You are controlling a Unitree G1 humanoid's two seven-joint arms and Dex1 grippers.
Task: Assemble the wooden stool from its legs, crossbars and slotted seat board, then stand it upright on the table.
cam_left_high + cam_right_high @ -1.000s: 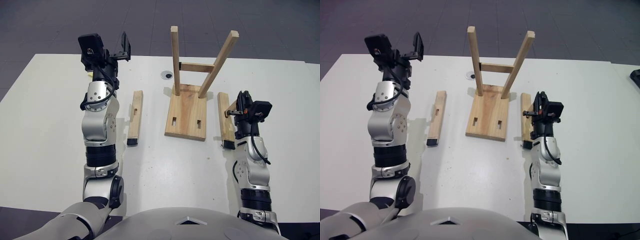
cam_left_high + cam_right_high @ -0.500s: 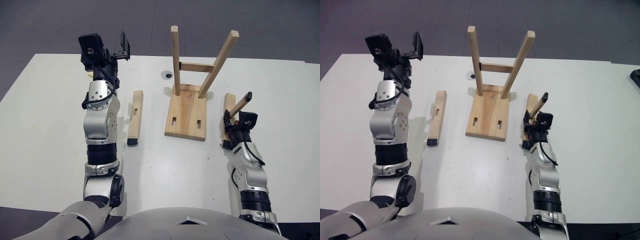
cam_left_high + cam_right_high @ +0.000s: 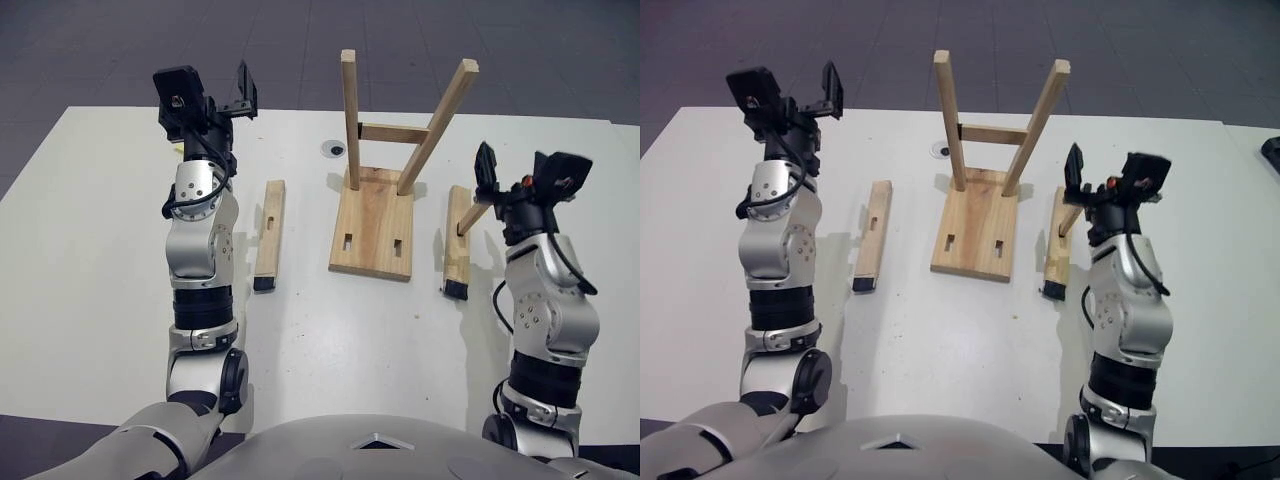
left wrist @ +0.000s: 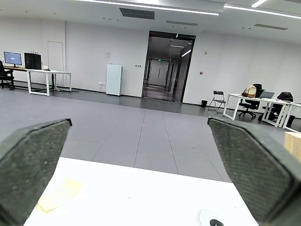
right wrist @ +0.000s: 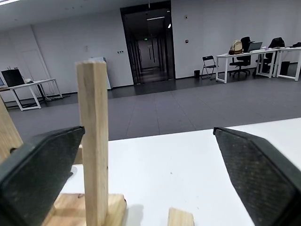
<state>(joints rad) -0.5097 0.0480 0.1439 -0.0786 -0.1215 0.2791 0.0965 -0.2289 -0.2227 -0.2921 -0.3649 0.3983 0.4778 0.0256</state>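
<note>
The slotted seat board (image 3: 373, 225) lies flat on the white table (image 3: 100, 250). Two legs (image 3: 349, 110) joined by a crossbar (image 3: 394, 133) stand up from its far end. One loose leg (image 3: 270, 235) lies left of the board. Another loose leg (image 3: 456, 250) lies right of it, with a short wooden bar (image 3: 473, 216) slanting up from it. My right gripper (image 3: 518, 178) is open and empty in the air above that leg; its wrist view looks past one upright leg (image 5: 94, 141). My left gripper (image 3: 225, 98) is open and empty, held high over the table's far left.
A round cable hole (image 3: 335, 150) sits in the table just beyond the board. A yellow paper scrap (image 4: 59, 193) lies on the table near its far left edge. The near half of the table is bare white surface.
My right gripper has risen from low beside the right loose leg to well above it and turned to face forward. The slanting bar there was already in sight. The left arm barely moved.
</note>
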